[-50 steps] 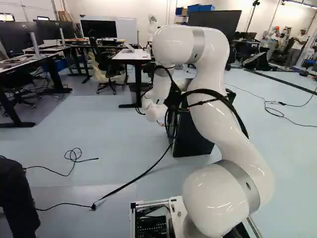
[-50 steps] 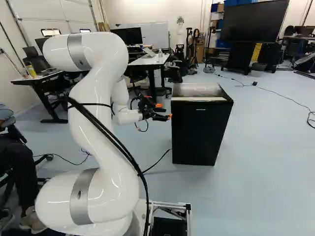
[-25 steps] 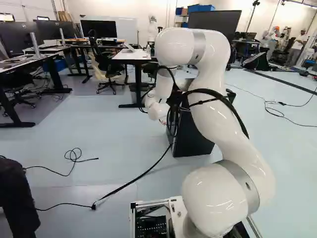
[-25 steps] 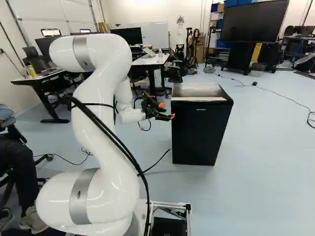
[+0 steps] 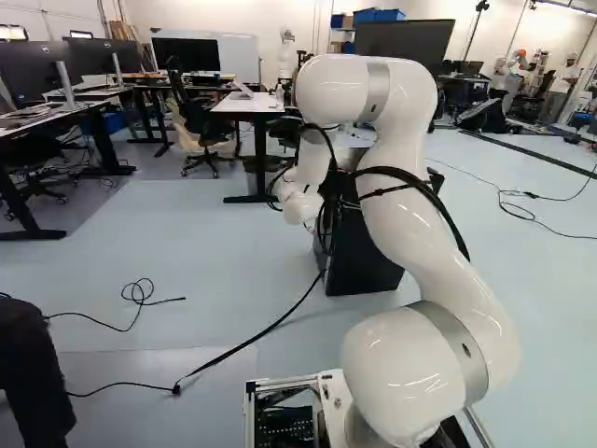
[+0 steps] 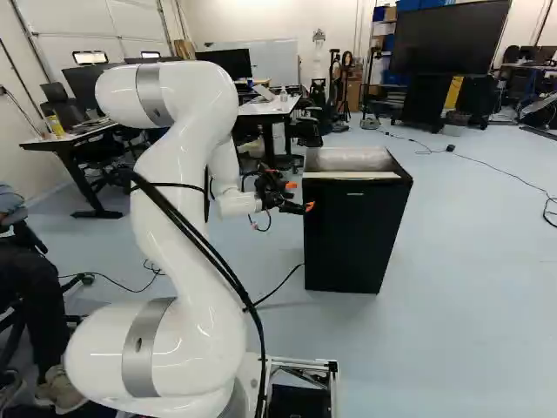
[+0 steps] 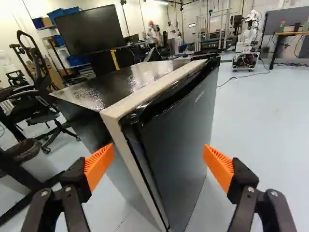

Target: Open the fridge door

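Pale floor (image 6: 461,296), black fridge (image 6: 352,235) on it, ahead of arm (image 6: 165,252) | door (image 7: 181,130) shut | fingers (image 7: 99,166) spread near fridge corner, nothing gripped | likely early: roughly lined up; hold, pull to do

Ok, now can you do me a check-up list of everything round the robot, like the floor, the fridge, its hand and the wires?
Surface: pale floor, fridge standing on it
Job's things: fridge door looks shut
Clutter: office chair beyond the fridge
Hand: open, holding nothing
Cables: black cable across the floor; more along the arm
Surroundings: big screen, white-topped desk, another robot
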Motion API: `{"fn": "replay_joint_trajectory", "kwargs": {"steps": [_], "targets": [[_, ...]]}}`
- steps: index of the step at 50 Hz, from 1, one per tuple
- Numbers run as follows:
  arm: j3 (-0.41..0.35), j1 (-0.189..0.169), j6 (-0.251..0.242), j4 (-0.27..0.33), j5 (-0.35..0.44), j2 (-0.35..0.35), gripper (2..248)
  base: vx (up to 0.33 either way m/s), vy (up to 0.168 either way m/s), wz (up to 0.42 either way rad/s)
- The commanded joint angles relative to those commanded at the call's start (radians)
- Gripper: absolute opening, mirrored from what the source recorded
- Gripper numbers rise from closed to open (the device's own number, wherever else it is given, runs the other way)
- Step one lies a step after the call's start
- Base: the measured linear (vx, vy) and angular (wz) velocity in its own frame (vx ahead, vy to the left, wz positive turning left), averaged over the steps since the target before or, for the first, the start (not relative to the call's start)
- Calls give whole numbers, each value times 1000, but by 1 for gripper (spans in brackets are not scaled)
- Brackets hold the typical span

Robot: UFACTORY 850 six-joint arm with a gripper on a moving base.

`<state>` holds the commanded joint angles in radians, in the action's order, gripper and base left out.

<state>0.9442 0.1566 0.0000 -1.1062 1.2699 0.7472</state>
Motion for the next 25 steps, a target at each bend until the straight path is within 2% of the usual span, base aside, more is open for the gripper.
{"fn": "replay_joint_trajectory", "kwargs": {"steps": [25], "targets": [[16, -32, 0, 0, 0, 9, 247, 0, 0, 0]]}}
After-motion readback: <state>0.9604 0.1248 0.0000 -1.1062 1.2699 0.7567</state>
